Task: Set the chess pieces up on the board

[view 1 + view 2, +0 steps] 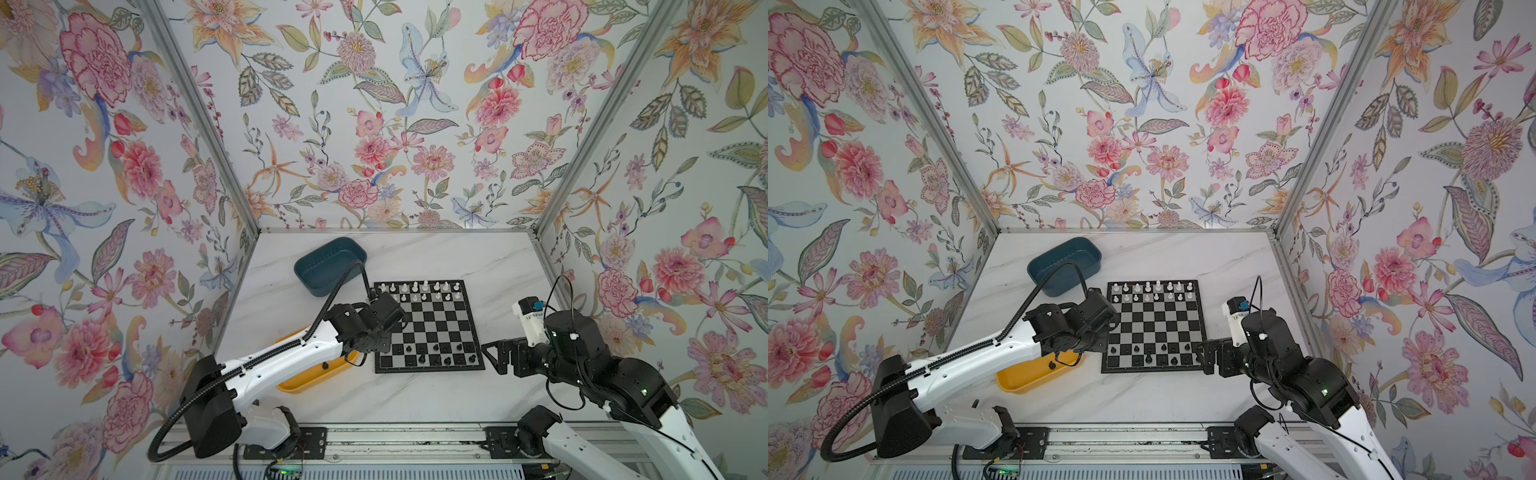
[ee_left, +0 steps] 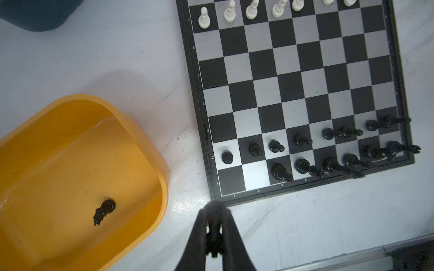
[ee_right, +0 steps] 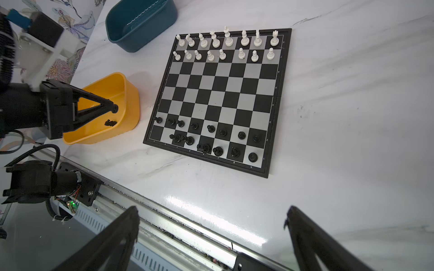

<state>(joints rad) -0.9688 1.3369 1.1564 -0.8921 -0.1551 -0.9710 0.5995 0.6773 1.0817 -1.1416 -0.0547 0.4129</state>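
Now the left gripper (image 2: pixel 214 207) pinches a black chess piece (image 2: pixel 213 237) near the yellow tray (image 2: pixel 58 152); the right gripper (image 3: pixel 211 218) gapes wide beside the board (image 3: pixel 225 93).

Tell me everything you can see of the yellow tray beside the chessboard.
The yellow tray is a glossy, plastic-looking tub with rounded corners and raised walls, open on top. It sits upright on the white marbled table, beside the board at its black-piece end, not touching it. One black chess piece lies on its side on the tray's floor. The left arm covers part of it in both top views.
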